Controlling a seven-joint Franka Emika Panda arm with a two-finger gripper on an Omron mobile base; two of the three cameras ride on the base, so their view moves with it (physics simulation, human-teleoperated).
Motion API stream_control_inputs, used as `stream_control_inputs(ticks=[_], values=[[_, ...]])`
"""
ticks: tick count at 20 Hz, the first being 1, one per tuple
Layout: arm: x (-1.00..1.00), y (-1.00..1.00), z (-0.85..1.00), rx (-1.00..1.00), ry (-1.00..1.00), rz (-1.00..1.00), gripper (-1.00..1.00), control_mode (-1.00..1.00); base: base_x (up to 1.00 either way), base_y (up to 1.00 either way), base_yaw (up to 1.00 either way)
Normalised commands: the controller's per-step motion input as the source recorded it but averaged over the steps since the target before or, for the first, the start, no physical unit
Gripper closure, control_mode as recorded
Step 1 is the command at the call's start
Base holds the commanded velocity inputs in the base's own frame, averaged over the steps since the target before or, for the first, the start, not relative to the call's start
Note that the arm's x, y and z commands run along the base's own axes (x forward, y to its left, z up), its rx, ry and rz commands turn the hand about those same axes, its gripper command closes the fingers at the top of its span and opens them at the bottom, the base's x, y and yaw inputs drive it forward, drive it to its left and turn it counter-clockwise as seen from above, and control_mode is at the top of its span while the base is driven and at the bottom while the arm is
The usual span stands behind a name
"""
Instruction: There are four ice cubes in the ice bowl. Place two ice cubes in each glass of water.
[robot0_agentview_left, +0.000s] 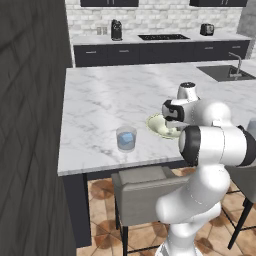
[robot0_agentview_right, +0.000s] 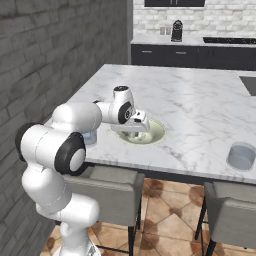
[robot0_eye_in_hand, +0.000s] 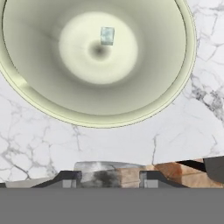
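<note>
The pale yellow-green ice bowl (robot0_eye_in_hand: 100, 124) lies near the front edge of the marble island, with one small translucent ice cube (robot0_eye_in_hand: 107, 36) near its middle. My gripper (robot0_eye_in_hand: 110, 180) hangs over the bowl's (robot0_agentview_right: 159, 131) near side, jaws apart and an ice cube held between them. In the right base view the gripper (robot0_agentview_right: 132, 131) points down at the bowl. One glass of water (robot0_agentview_left: 126, 138) stands left of the bowl (robot0_agentview_left: 152, 122) and holds a pale blue patch. The other glass (robot0_agentview_right: 241, 156) stands far to the right by the front edge.
Grey chairs (robot0_agentview_left: 142, 192) are tucked under the island's front edge. A sink (robot0_agentview_left: 227, 72) is set in the far right of the island. A brick wall (robot0_agentview_left: 30, 125) runs along the left. The back counter carries a kettle (robot0_agentview_left: 116, 30) and a toaster (robot0_agentview_left: 207, 29).
</note>
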Motion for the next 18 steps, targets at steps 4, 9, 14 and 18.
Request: stream_control_inputs(ticks=[4, 9, 14, 18], values=[[0.00, 0.00, 0.00, 0.00, 0.00, 0.00, 1.00, -1.00, 0.00, 0.00, 0.00], [0.00, 0.00, 0.00, 0.00, 0.00, 0.00, 1.00, 1.00, 0.00, 0.00, 0.00], [0.00, 0.00, 0.00, 0.00, 0.00, 0.00, 1.00, 1.00, 0.00, 0.00, 0.00], [0.00, 0.00, 0.00, 0.00, 0.00, 0.00, 1.00, 1.00, -0.28, -0.90, 0.08]])
